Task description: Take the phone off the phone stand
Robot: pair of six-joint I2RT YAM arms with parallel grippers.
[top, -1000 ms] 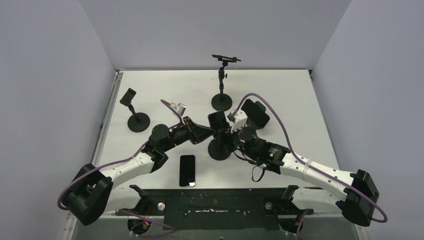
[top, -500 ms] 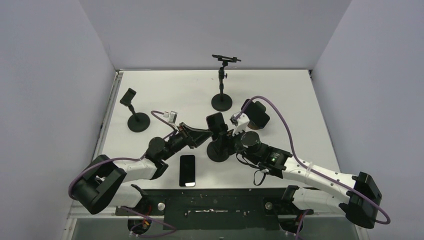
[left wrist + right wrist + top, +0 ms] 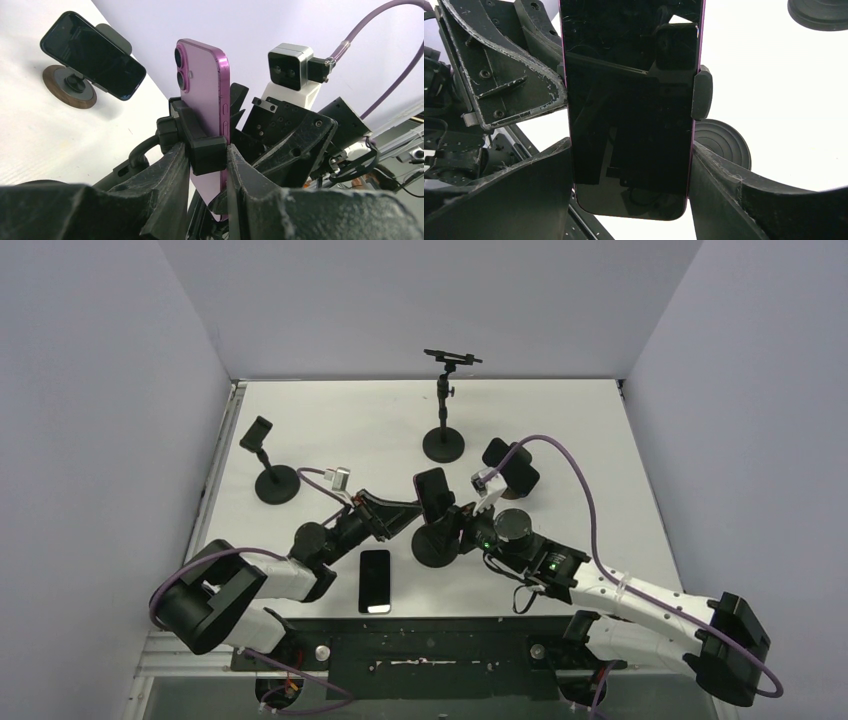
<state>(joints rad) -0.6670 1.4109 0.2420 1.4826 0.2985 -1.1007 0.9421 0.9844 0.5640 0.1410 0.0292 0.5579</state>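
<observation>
Purple phone point(image 3: 629, 110) in stand point(image 3: 702, 95), right hand point(image 3: 630, 165) gripping

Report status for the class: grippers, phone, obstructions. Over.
Left gripper clamped on phone stand. Right gripper gripping phone, seated in stand. Nothing blocking the phone.

White table point(image 3: 580, 440) carries phone stands point(image 3: 443, 445) and a flat black phone point(image 3: 375, 580)

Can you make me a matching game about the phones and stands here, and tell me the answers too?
Things:
1. purple phone
2. black phone
3. tall stand

Places:
A. lying flat on the table
B. standing at the far back
C. clamped upright in the phone stand

Pairs: 1-C, 2-A, 3-B
</observation>
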